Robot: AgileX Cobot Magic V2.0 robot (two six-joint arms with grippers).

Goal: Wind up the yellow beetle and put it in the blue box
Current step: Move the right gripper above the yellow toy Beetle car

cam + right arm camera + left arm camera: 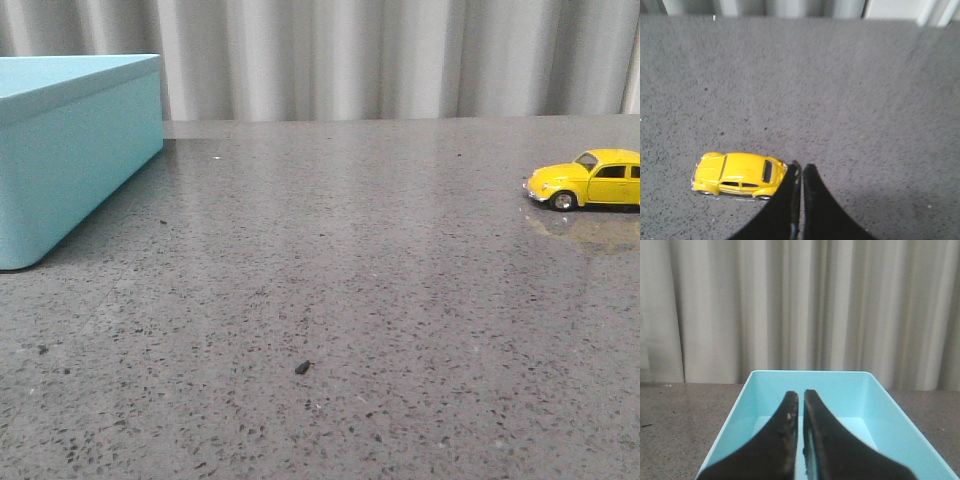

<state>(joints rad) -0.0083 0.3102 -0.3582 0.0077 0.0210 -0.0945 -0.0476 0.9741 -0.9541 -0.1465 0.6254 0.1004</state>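
The yellow beetle (pixel 588 178) stands on its wheels at the far right of the grey table, nose pointing left. In the right wrist view the yellow beetle (pixel 738 174) lies just beside my right gripper (pixel 801 166), whose black fingers are shut with nothing between them and hang above the car's rear end. The blue box (pixel 72 150) sits at the far left, open at the top. My left gripper (pixel 801 394) hovers over the blue box (pixel 812 390), its fingers shut and empty; the box's inside shows nothing. Neither gripper appears in the front view.
A small dark crumb (pixel 302 367) lies on the speckled grey table (pixel 340 260) near the front middle. A pale pleated curtain (pixel 400 55) hangs behind the table's far edge.
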